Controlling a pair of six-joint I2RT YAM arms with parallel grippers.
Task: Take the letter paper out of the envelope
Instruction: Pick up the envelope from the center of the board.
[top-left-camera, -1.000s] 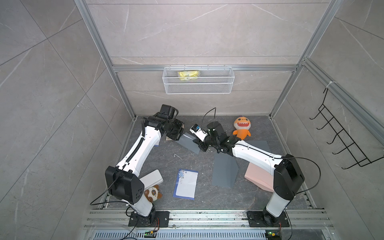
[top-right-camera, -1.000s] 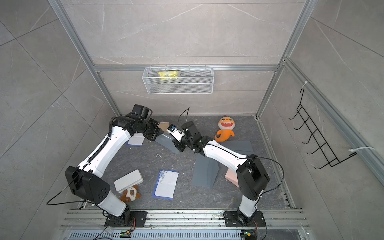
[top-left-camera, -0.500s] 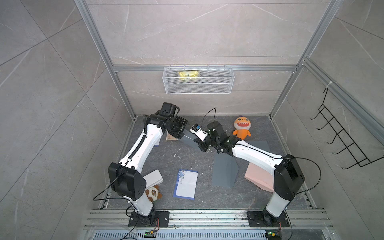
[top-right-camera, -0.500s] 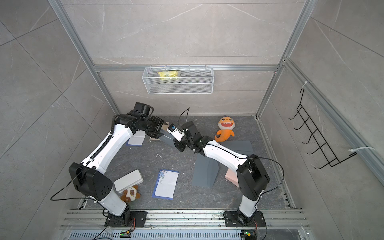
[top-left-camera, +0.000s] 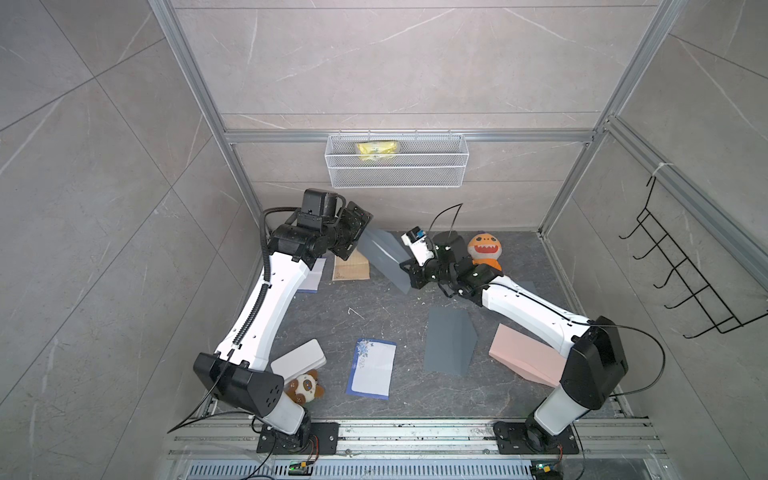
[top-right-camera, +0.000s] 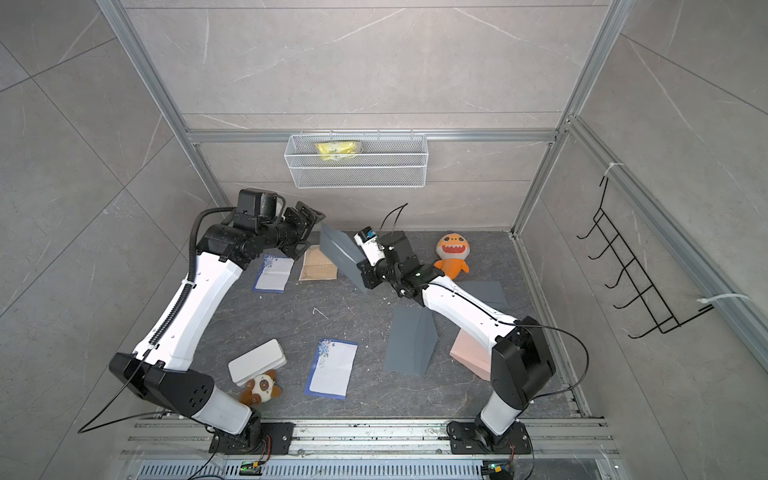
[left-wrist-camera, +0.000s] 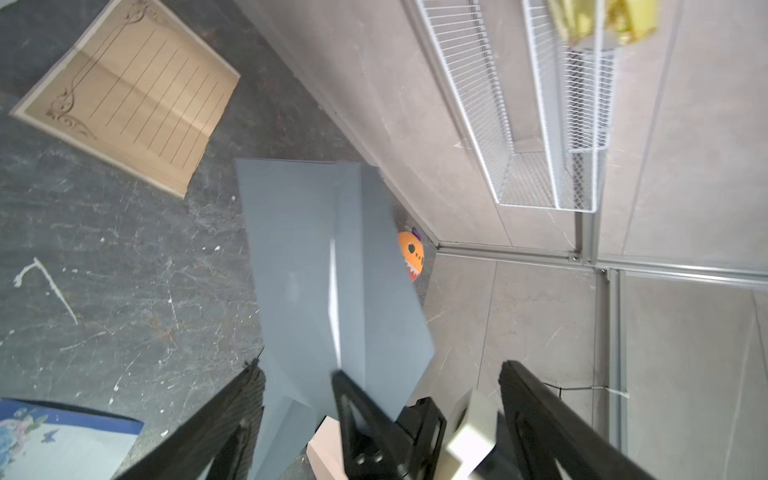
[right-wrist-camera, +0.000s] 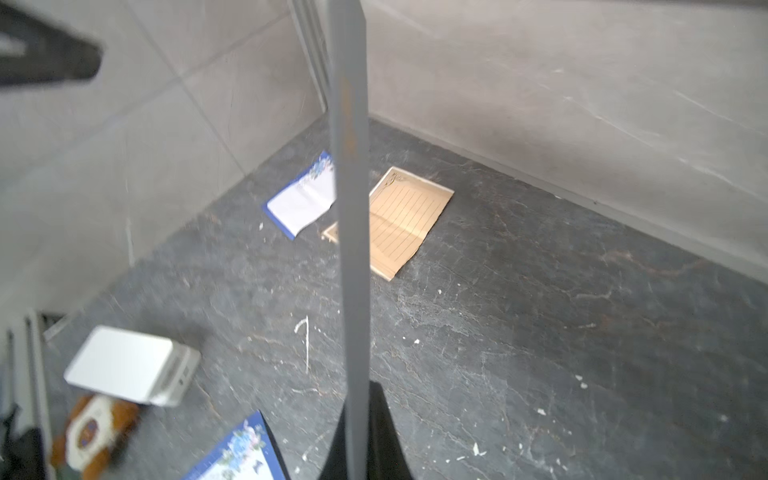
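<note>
Right wrist, right claw (right-wrist-camera: 365, 419) pinching envelope (right-wrist-camera: 351, 208)

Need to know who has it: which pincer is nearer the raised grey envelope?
Right. The right pincer is shut on one end of the envelope. The left pincer stands open by the other end, gripping nothing.

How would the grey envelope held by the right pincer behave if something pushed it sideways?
Probably stiff: the grey envelope juts from the right pincer, shut on one end, without drooping. Likely light, since that end grip alone carries it. A push may bend or twist it, as it looks thin edge-on in the right wrist view.
</note>
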